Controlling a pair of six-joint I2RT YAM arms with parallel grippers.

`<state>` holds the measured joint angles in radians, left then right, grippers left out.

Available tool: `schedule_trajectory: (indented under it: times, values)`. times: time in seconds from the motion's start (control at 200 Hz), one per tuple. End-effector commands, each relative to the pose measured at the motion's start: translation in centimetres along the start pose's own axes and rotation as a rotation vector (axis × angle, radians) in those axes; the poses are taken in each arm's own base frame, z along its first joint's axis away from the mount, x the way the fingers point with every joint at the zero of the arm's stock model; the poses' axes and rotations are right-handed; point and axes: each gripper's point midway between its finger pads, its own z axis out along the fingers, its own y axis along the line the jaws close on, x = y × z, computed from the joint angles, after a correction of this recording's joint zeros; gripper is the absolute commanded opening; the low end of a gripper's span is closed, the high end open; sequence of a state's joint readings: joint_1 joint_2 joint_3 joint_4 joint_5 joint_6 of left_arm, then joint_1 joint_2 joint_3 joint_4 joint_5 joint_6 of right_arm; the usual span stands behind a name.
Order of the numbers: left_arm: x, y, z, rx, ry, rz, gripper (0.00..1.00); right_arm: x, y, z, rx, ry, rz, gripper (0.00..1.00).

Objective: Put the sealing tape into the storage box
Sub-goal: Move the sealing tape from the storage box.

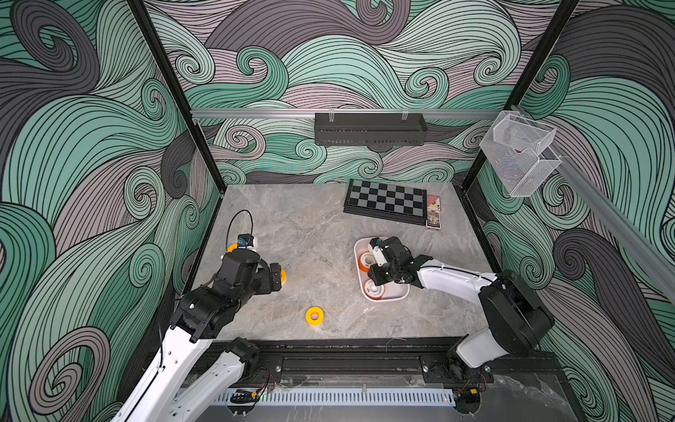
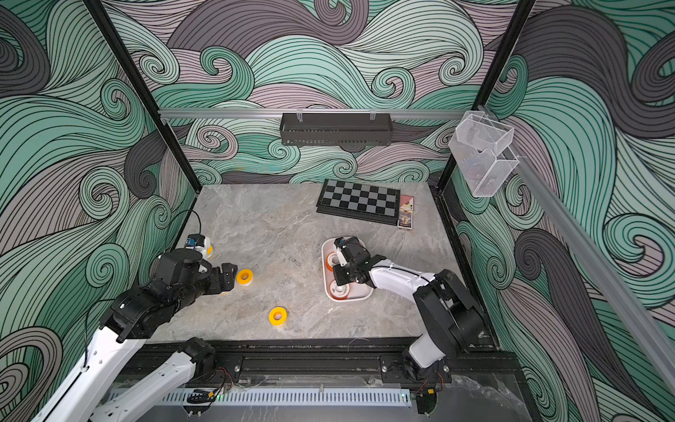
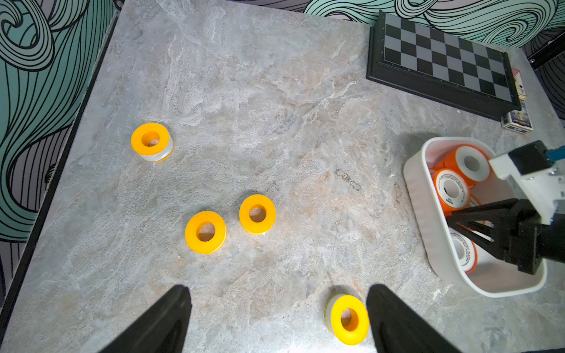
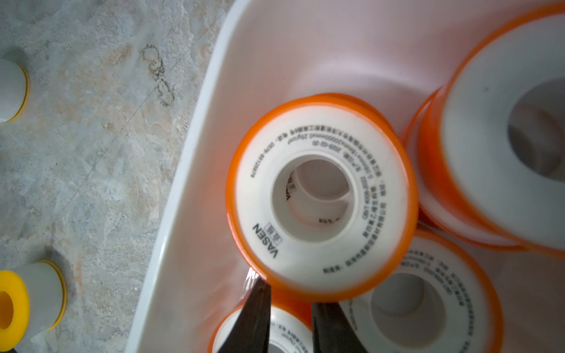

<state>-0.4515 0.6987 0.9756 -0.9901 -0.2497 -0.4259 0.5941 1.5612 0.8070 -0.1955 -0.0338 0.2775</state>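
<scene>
My right gripper (image 4: 287, 293) is inside the storage box (image 4: 195, 128), jaws drawn together on the lower rim of an orange-rimmed spool (image 4: 260, 183). That spool sits tilted, propped on two other orange-rimmed spools (image 4: 477, 137) (image 4: 458, 305) already in the box, with an orange-rimmed spool between it and the near wall.

I read this step as settling the spool in the box. I would ease it toward bare box floor and part the jaws only once its face rests on something. Then I would lift straight out, so the fingers do not drag a neighbour over the low rim. The pinch is only on the rim's edge, so a quick wrist turn could let the spool swing.

My left gripper (image 3: 278, 290) hangs well apart from the box, jaws wide and empty. A yellow spool (image 3: 351, 301) lies flat between them, just beside one finger. It looks unlikely to roll, so I would centre the jaws and close across its round side.

Three more yellow spools (image 3: 191, 235) (image 3: 244, 214) (image 3: 137, 139) lie flat on the marble table (image 3: 275, 122), all outside the box on that same side.
</scene>
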Motion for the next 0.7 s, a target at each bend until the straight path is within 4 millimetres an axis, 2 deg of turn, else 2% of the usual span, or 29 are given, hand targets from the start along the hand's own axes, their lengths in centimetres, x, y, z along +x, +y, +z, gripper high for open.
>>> schedule_trajectory:
  times: [0.0,0.235,0.405,0.515,0.695]
  values:
    - [-0.1,-0.1,0.1,0.008,-0.002,0.010,0.94,-1.8,-0.2,0.1,0.021,-0.049,0.016,0.27]
    - [-0.1,-0.2,0.2,0.009,0.000,0.011,0.94,-2.9,-0.4,0.5,0.034,-0.066,0.027,0.29]
    - [0.0,-0.1,0.2,0.007,0.003,0.011,0.94,-2.8,-0.3,0.5,0.025,-0.063,0.031,0.29]
    - [0.0,-0.1,0.3,0.006,0.004,0.012,0.94,-2.6,0.5,-0.7,-0.016,-0.068,0.024,0.31]
    - [0.2,-0.3,0.8,0.000,0.029,0.019,0.94,-2.2,1.4,-4.2,-0.072,-0.134,0.019,0.37]
